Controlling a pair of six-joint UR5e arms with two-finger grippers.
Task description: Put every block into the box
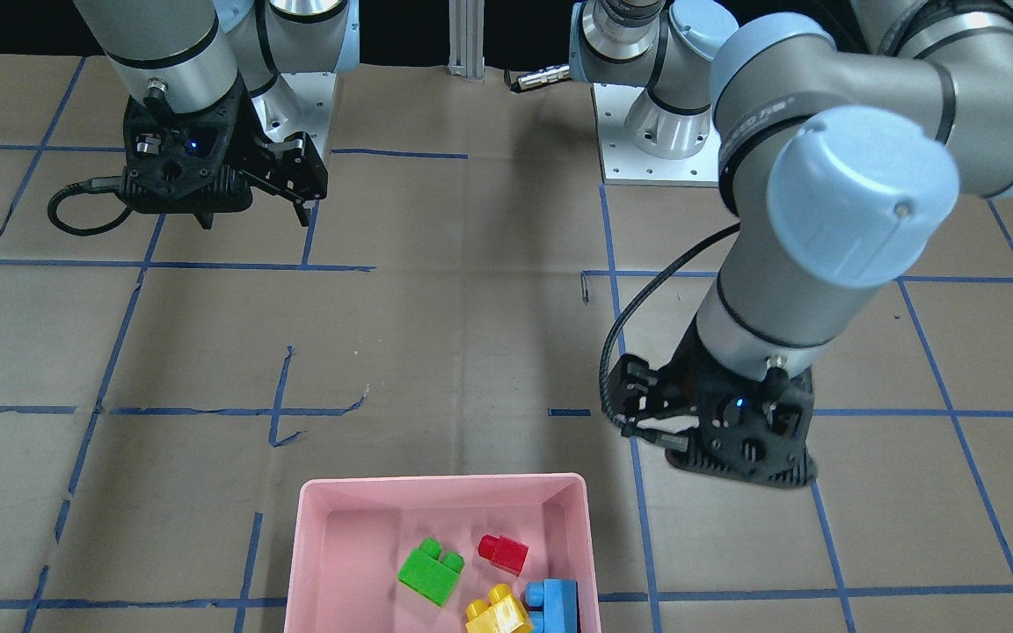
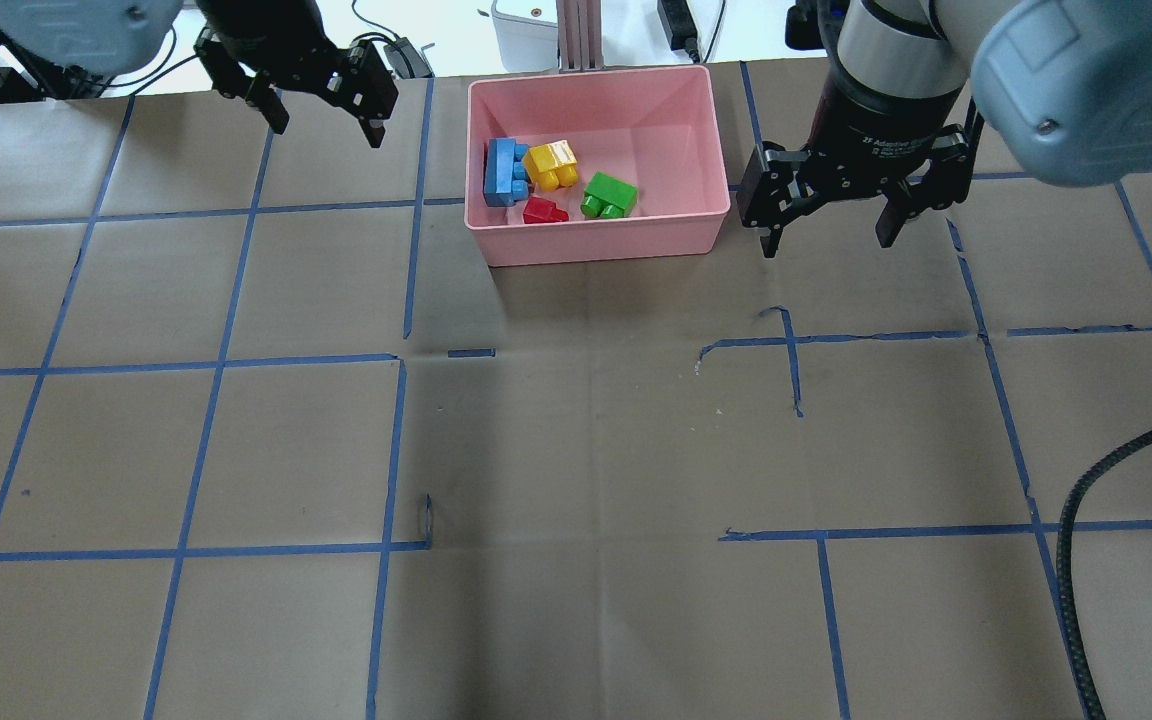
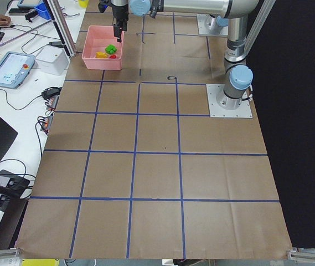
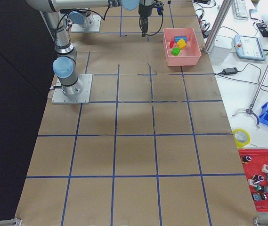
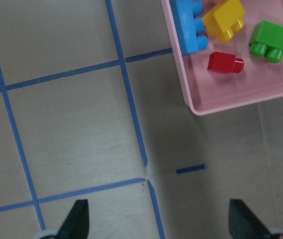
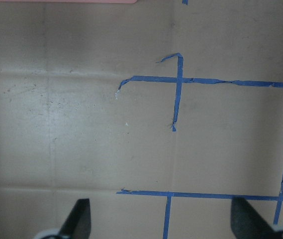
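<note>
From the front-facing view, the box (image 1: 440, 480) sat at the near edge of the table (image 1: 471, 352) with all four pieces inside: the green block (image 1: 430, 571), the red block (image 1: 504, 553), the yellow block (image 1: 498, 611) and the light blue block (image 1: 553, 602), the last two touching by one wall. The left gripper (image 1: 638, 404) hung just beside the box. The right gripper (image 1: 256, 220) was well apart from it, near its own base.

In the overhead view, both grippers had their fingers spread with nothing between them, one on each side of the box. No block lay on the table.

The two side views showed the box with coloured pieces in it at the table's far end. They were too small to add anything about the fingers.

The left wrist view had its fingers apart over bare table, with the box and all four blocks at the upper right. The right wrist view showed the same open stance, with only a sliver of pink rim at the top.

The loading looked finished, so the step in hand was probably the withdrawal. To do it well, each arm should rise before travelling, so that no finger clips the rim and shifts the box. The fingers should stay open.
</note>
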